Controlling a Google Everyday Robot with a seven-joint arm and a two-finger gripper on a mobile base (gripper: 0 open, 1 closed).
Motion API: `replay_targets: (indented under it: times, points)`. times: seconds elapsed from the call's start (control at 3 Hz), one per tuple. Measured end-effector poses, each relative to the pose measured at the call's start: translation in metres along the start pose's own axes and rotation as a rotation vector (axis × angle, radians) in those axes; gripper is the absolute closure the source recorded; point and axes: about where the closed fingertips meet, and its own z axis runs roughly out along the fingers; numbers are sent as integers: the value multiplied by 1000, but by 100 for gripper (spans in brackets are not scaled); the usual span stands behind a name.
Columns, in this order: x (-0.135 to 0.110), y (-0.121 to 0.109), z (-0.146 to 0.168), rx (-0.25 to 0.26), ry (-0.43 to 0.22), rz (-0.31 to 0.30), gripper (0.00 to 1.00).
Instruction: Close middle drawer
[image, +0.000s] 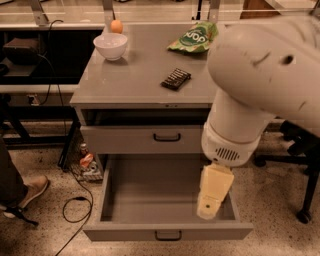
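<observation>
The grey cabinet (140, 82) has its middle drawer (167, 231) pulled far out at the bottom of the view, empty inside, with a small dark loop handle at the centre of its front. The uppermost drawer (145, 140) above it stands slightly out. The lowest drawer is hidden beneath the open one. My big white arm (260, 70) reaches in from the right. The cream-coloured gripper (210, 205) hangs from it over the right inner side of the open middle drawer, behind its front panel.
On the cabinet top are a white bowl (110, 46), an orange fruit (116, 26), a green chip bag (194, 37) and a dark bar (176, 78). A person's shoe (27, 192) and cables (75, 205) are on the floor at left. A chair base (300, 170) is at right.
</observation>
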Motion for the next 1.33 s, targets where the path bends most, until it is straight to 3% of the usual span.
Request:
replay_targets:
  times: [0.33,0.67,1.0,1.33]
  points:
    - [-2,-1,-3,6,-6,0,0]
    - [13,-1,35,-61,-16,83,0]
    - [43,5,139,-245,-52,269,3]
    - [52,10,200,-329,-73,377,25]
